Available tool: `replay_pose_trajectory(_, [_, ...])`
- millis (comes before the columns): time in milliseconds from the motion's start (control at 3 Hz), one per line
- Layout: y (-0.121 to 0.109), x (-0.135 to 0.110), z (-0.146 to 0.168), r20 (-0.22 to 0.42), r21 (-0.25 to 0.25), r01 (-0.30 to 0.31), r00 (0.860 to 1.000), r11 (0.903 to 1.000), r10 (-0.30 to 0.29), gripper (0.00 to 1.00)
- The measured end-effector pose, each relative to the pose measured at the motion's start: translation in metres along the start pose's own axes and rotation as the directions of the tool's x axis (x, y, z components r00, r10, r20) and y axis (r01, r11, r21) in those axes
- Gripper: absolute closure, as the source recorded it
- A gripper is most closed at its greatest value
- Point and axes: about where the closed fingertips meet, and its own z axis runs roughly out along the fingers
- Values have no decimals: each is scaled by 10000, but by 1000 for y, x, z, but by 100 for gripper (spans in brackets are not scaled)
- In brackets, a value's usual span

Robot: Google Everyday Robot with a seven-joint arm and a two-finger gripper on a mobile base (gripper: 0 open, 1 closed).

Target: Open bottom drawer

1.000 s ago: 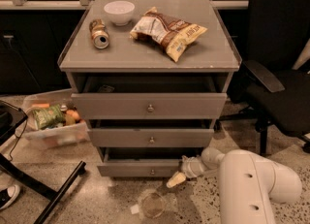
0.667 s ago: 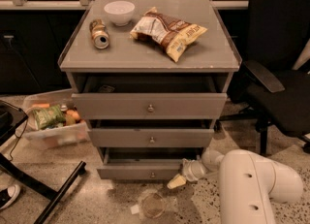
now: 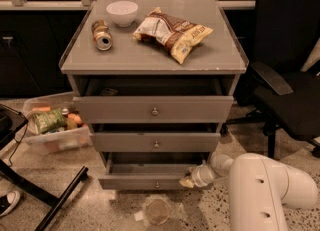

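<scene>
- Claw sits low at about 5 o'clock from the middle of the view. It is pressed against the right end of the bottom drawer's front, well to the 3 o'clock side of its knob. Whether it is clenched or released, I cannot tell.
- Bottom drawer is the lowest of the grey cabinet, at 6 o'clock under the middle drawer. It is pulled partly out, with a strip of its inside showing behind the front.
- Compared with a second ago, the drawer front seems to have come a little further toward the camera. The claw and the white arm have edged slightly toward 3 o'clock. The shift is small.
- I judge from this that the pull is under way and working from the drawer's edge, not the knob. The drawer looks only part open, so more travel is probably needed.
- Drawers: three, each with one round knob. The uppermost drawer and the middle one also stand somewhat out.
- On the surface: one white bowl at 11 o'clock, one can lying on its side just beside it, and one snack bag toward 1 o'clock.
- On the floor: one clear bin of groceries at 9 o'clock from the cabinet, one round clear cup-like thing at 6 o'clock below the bottom drawer, and one black chair at 3 o'clock.
</scene>
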Motion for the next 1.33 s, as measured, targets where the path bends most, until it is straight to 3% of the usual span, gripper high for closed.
replay_pose_trajectory(333, [0, -3, -4, 1, -2, 3, 10000, 10000, -3, 88])
replay_pose_trajectory(667, [9, 2, -9, 76, -178, 72, 9999, 9998, -71, 87])
replay_pose_trajectory(1333, [39, 6, -25, 260, -745, 680, 9975, 9949, -662, 45])
